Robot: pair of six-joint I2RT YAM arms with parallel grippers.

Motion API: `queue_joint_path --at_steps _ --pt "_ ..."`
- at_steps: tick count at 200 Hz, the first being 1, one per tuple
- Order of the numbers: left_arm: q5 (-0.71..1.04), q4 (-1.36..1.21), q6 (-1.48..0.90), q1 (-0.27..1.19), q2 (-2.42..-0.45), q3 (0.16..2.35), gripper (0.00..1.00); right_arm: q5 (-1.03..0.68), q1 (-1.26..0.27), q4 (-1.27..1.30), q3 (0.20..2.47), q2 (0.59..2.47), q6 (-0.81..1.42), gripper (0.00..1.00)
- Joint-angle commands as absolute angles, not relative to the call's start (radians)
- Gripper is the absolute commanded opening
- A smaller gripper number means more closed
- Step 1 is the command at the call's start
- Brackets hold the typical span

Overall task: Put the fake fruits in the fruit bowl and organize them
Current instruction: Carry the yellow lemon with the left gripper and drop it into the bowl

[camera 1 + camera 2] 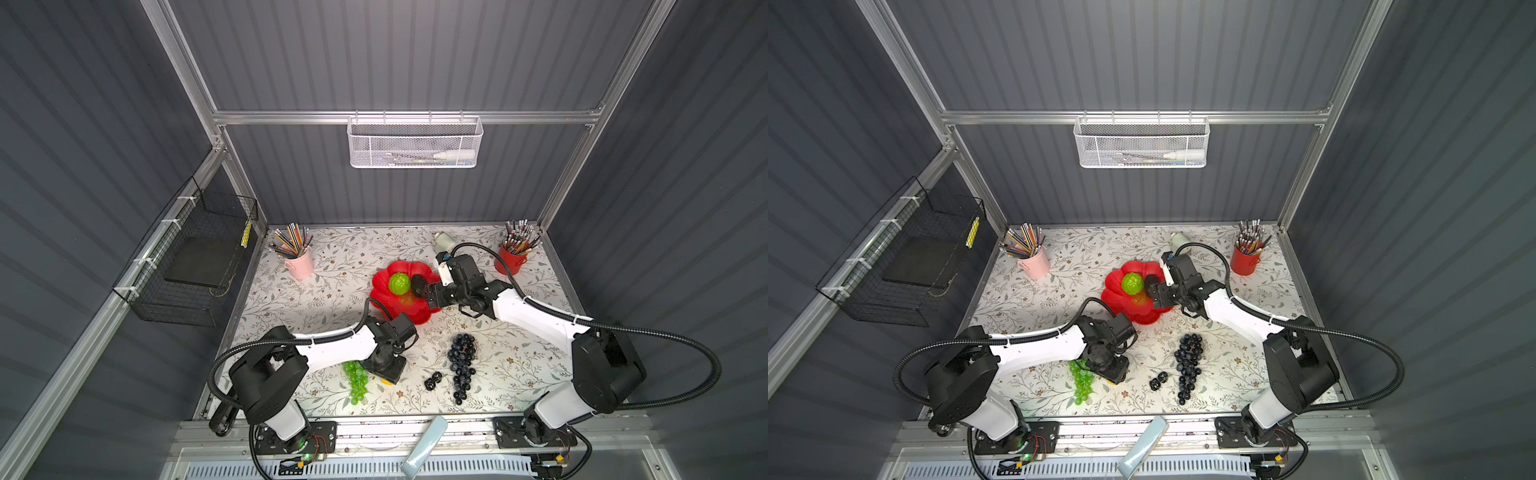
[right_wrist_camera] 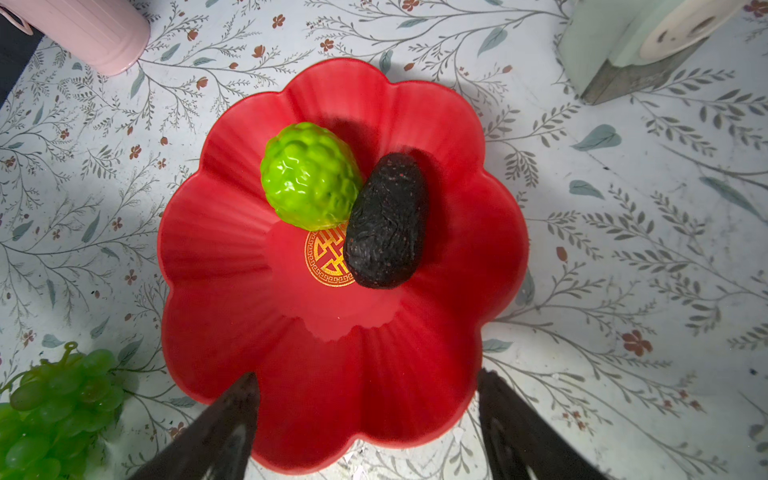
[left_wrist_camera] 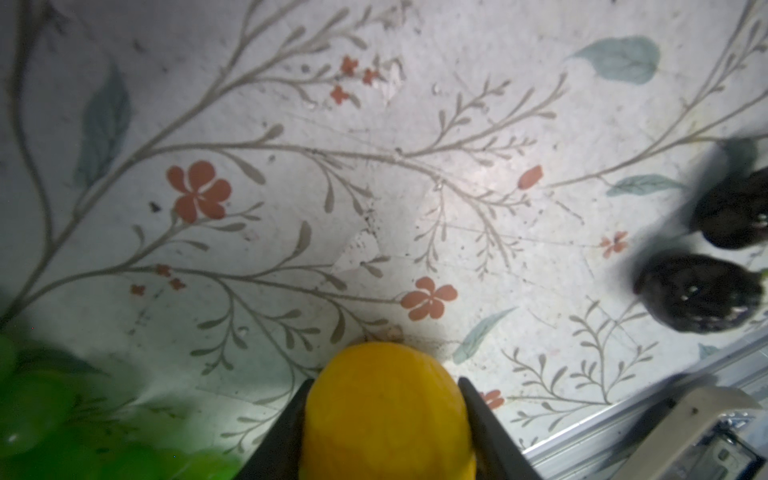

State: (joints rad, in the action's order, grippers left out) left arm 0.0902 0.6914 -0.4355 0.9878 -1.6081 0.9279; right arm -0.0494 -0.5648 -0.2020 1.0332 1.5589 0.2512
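Note:
The red flower-shaped fruit bowl [image 1: 380, 286] [image 2: 232, 249] holds the lime-green scaly ball [image 1: 400, 284] [image 2: 309, 176] and the black bumpy oval [image 1: 419, 283] [image 2: 384, 222], which touch. My right gripper [image 1: 428, 293] [image 2: 368, 374] hovers open over the bowl's right rim, holding nothing. Near the table's front, my left gripper [image 1: 388, 374] [image 3: 385, 380] is shut on the small yellow fruit [image 3: 386, 415], both fingers against its sides. The green grape bunch [image 1: 356, 380] [image 3: 41, 415] lies just left of it. The black berry cluster [image 1: 433, 380] [image 3: 702, 291] and the dark-purple grape bunch [image 1: 461, 361] lie to its right.
A pink pencil cup [image 1: 299, 262] stands at the back left and a red pencil cup [image 1: 510, 259] at the back right. A pale green-and-white object [image 1: 442, 241] sits behind the bowl. A light-blue flat piece [image 1: 426, 444] leans over the front rail.

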Motion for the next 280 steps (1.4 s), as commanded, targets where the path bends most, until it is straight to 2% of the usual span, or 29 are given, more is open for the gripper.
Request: queue_joint_path --at_steps 1,55,109,146,176,280 --pt "0.091 0.741 -0.437 0.991 -1.581 0.941 0.43 -0.048 -0.571 -0.195 1.023 1.546 0.255 0.83" --pt "0.046 0.770 -0.391 0.954 -1.579 1.192 0.41 -0.045 -0.573 -0.211 1.019 1.491 0.244 0.83" --pt "0.106 0.791 -0.328 0.730 -1.798 1.506 0.40 0.019 -0.569 -0.260 1.009 1.441 0.161 0.84" --pt "0.072 0.833 -0.330 0.706 -2.019 1.714 0.40 0.015 -0.563 -0.273 0.989 1.405 0.161 0.84" --pt "0.069 0.828 -0.351 0.704 -2.108 1.746 0.41 0.019 -0.556 -0.275 0.946 1.375 0.170 0.84" --pt "0.005 0.738 -0.379 0.703 -2.192 1.759 0.48 0.023 -0.546 -0.263 0.896 1.340 0.162 0.86"
